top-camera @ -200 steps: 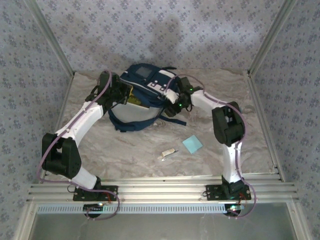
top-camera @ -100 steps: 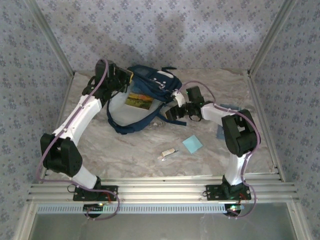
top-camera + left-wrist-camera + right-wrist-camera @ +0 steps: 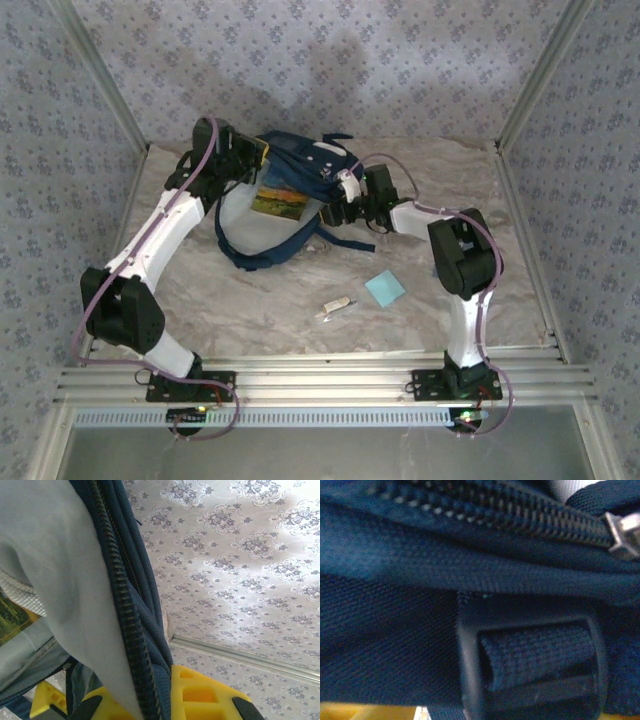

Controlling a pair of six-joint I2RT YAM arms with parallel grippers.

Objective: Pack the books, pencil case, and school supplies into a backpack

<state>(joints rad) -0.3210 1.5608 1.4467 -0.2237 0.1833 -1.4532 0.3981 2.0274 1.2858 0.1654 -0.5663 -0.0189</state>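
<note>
While left hand (image 3: 256, 154) clamps tight on backpack (image 3: 300, 165) rim — right hand (image 3: 345, 193) against its side, opening unclear.

Readable text: none is showing in any view.
Cover: the book (image 3: 278, 203), upper centre of the top view, is showing only a green, yellow and orange landscape; any title is blurring out, too small to read.
Patches: the white patches on the backpack (image 3: 300, 172), upper centre of the top view, are showing as plain blobs; whether they are carrying lettering cannot be told.
Zipper pull (image 3: 622, 532): sitting at the upper right of the right wrist view, it is showing as blurred metal with no legible mark.
</note>
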